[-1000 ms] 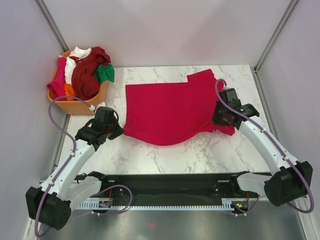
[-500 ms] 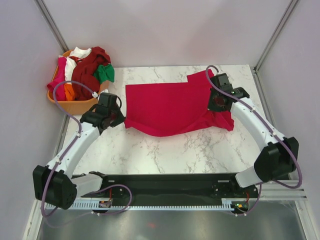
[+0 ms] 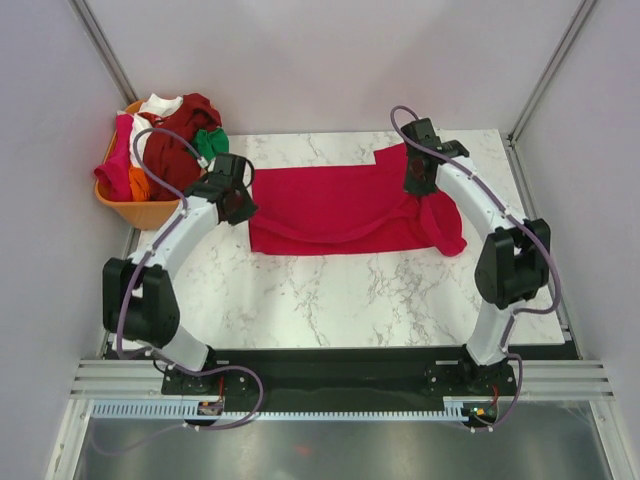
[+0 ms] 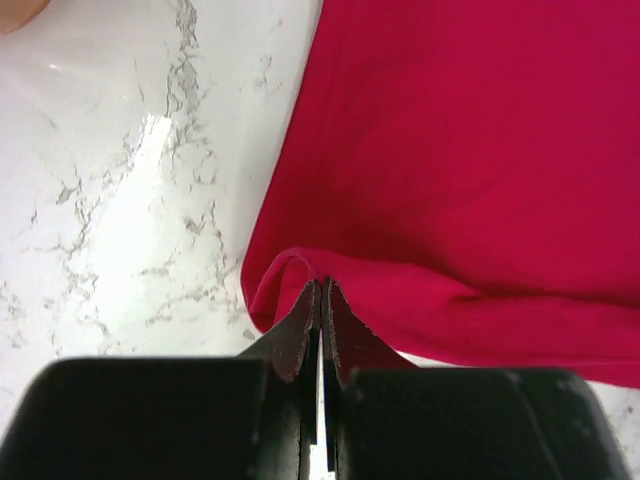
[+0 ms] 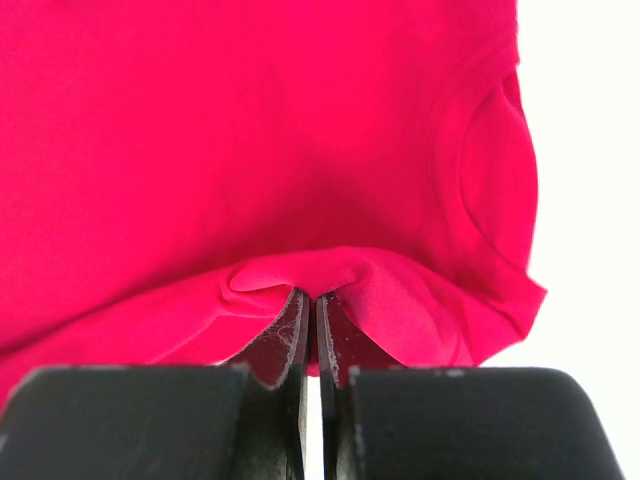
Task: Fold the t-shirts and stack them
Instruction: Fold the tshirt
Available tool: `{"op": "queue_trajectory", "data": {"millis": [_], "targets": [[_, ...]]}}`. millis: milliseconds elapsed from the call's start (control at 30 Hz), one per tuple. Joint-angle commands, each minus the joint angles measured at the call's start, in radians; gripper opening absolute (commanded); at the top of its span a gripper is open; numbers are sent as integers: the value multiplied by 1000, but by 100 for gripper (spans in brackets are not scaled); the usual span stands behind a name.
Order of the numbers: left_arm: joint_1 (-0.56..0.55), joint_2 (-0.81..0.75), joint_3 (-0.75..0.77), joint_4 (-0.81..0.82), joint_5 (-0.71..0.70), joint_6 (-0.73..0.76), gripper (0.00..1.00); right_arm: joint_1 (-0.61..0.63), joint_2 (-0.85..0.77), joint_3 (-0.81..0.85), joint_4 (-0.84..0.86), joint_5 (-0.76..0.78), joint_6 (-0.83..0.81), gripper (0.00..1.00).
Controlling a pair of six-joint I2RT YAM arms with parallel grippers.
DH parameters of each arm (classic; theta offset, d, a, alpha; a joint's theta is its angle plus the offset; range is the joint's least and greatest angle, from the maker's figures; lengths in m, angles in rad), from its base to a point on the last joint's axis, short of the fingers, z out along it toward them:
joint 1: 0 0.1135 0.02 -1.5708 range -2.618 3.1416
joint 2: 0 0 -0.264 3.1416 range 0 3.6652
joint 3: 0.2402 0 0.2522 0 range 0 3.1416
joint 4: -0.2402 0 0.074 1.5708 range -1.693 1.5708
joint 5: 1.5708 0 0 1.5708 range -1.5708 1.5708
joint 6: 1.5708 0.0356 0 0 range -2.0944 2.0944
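The bright crimson red t-shirt (image 3: 330, 208) lies on the marble table, its near half lifted and carried over the far half. My left gripper (image 3: 243, 203) is shut on the shirt's left near edge (image 4: 300, 268). My right gripper (image 3: 413, 182) is shut on its right edge, a pinched fold (image 5: 300, 275) beside the collar (image 5: 490, 170). The other t-shirts, magenta (image 3: 118, 150), white (image 3: 160, 104), maroon (image 3: 178, 145), orange (image 3: 138, 183) and green (image 3: 208, 141), are piled in the basket at the far left.
The orange plastic basket (image 3: 150, 213) stands at the table's far left corner, close to my left arm. Grey walls enclose the table on three sides. Bare marble (image 3: 340, 300) lies between the shirt and the arm bases.
Both grippers have moved away from the bases toward the far edge, carrying the shirt's near edge over the rest. The red shirt now looks shorter front to back.
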Motion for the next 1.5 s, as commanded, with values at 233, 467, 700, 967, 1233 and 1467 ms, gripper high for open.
{"op": "queue_trajectory", "data": {"millis": [233, 467, 700, 967, 1233, 1467], "targets": [[58, 384, 263, 19, -16, 108, 9, -58, 331, 318, -69, 23, -33, 48], [101, 520, 473, -61, 1, 128, 82, -101, 520, 661, -180, 51, -59, 97], [100, 223, 293, -58, -60, 113, 89, -113, 262, 386, -130, 181, -66, 98], [84, -80, -212, 130, 75, 35, 87, -122, -163, -269, 117, 3, -6, 98], [75, -2, -343, 269, 168, 1, 82, -124, -275, -473, 162, -32, 5, 98], [69, 18, -378, 385, 174, -19, 81, -122, -316, -499, 162, -57, -9, 98]]}}
